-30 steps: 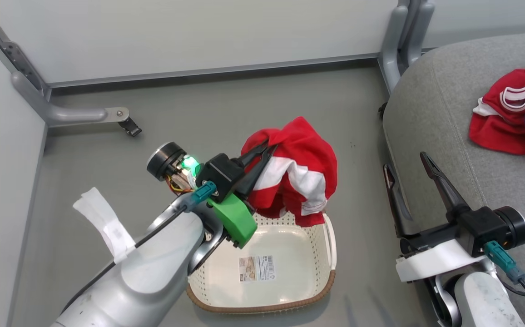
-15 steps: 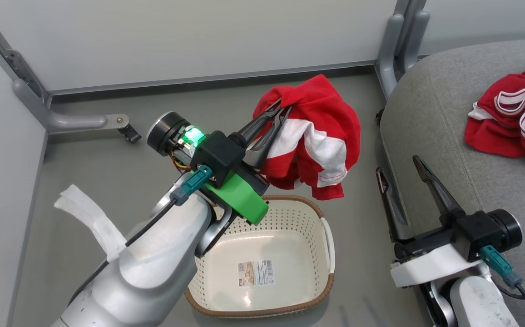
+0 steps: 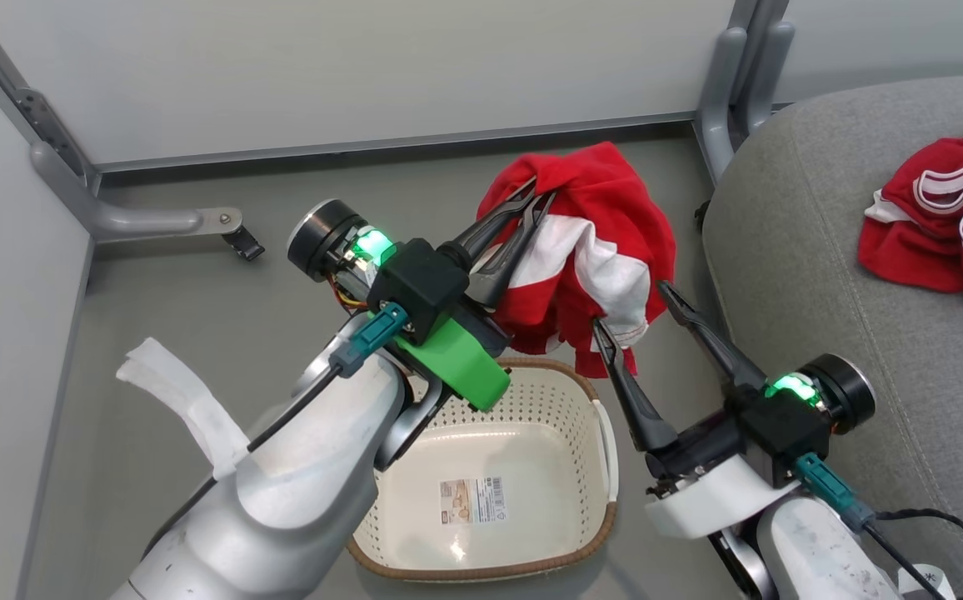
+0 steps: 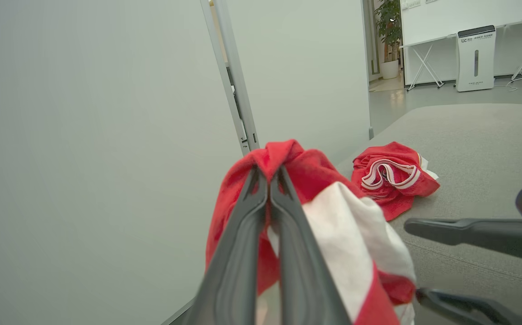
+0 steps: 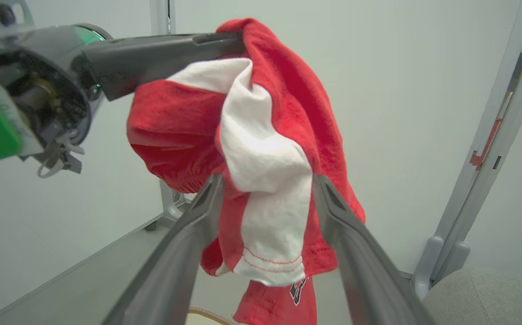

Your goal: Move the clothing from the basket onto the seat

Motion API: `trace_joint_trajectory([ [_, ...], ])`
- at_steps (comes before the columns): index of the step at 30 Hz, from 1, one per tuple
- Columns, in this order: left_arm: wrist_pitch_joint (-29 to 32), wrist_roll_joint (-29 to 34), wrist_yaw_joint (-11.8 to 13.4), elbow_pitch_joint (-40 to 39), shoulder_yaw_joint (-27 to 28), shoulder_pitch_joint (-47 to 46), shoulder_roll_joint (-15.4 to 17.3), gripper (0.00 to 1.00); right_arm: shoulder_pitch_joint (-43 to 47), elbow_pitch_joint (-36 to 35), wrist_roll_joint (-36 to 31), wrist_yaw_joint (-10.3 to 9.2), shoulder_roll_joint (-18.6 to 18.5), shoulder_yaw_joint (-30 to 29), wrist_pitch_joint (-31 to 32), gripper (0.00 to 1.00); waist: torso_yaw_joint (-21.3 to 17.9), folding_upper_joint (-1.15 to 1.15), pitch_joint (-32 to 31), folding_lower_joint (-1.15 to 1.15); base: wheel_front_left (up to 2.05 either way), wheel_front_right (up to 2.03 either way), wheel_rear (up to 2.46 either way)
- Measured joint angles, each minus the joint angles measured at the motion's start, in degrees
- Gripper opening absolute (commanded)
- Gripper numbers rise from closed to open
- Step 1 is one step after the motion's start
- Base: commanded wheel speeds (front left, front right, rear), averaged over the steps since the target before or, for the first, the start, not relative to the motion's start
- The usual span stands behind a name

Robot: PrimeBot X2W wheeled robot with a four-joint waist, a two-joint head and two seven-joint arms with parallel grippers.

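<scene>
Held garment: I am pinching soft, matt red cloth with white cloth panels, slightly fuzzy.
My left claw: its fingers are looking like smooth, dark matt plastic.
Basket: cream plastic is shining glossily inside, and the brown rim is showing a woven look.
Label: it is looking like printed paper.
Seat: grey fabric is reading matt and finely textured.
My left forearm: the pale shell is gleaming smooth.

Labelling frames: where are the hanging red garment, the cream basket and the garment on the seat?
Hanging red-and-white fabric garment (image 3: 623, 192), head view, upper red fold.
Cream-white perforated plastic basket (image 3: 548, 396), head view, far inner wall.
Red striped garment (image 3: 923, 250) on grey seat (image 3: 798, 250), head view, red cloth.
</scene>
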Motion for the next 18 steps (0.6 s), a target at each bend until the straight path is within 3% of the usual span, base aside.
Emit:
trace_joint_trajectory([
  [8,0.01,0.47,-0.41,-0.24,-0.73,0.15,-1.52,0.00,-4.71,2.22,-5.69,0.00,-0.01,0.92,0.00,1.00,1.17,0.00,0.34,0.00,0.00,0.00,0.00],
  [18,0.01,0.79,-0.68,-0.92,-1.75,1.05,-2.75,0.00,-7.59,6.25,-7.91,0.00,-0.01,-1.56,0.00,1.00,2.31,0.00,1.06,0.00,0.00,0.00,0.00],
])
